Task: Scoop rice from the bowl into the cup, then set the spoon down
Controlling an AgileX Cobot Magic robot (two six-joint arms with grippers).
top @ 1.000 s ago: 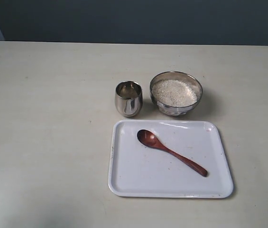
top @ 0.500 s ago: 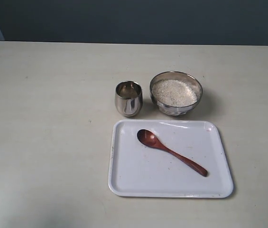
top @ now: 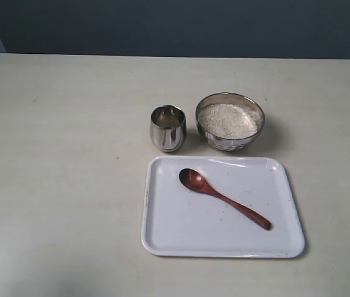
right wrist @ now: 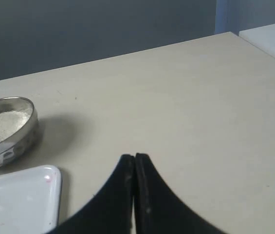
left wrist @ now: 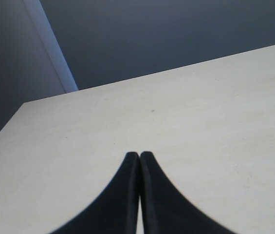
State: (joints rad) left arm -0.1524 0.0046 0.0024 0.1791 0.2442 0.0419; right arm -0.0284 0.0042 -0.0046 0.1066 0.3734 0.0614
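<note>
The steel bowl (top: 230, 121) stands behind the white tray, holding white rice (top: 227, 120). Just left of it is the small steel cup (top: 168, 128). The dark wooden spoon (top: 223, 198) lies slantwise on the tray, its oval bowl toward the cup. No arm shows in the exterior view. My left gripper (left wrist: 139, 155) is shut over bare table, with nothing between its fingers. My right gripper (right wrist: 135, 156) is shut too, empty, with the bowl (right wrist: 6, 131) and its rice (right wrist: 1, 124) off to one side.
A white rectangular tray (top: 162, 235) lies in front of the cup and bowl; its corner (right wrist: 25, 195) shows in the right wrist view. Pale table (top: 57, 154) stretches around, ending at a dark wall behind.
</note>
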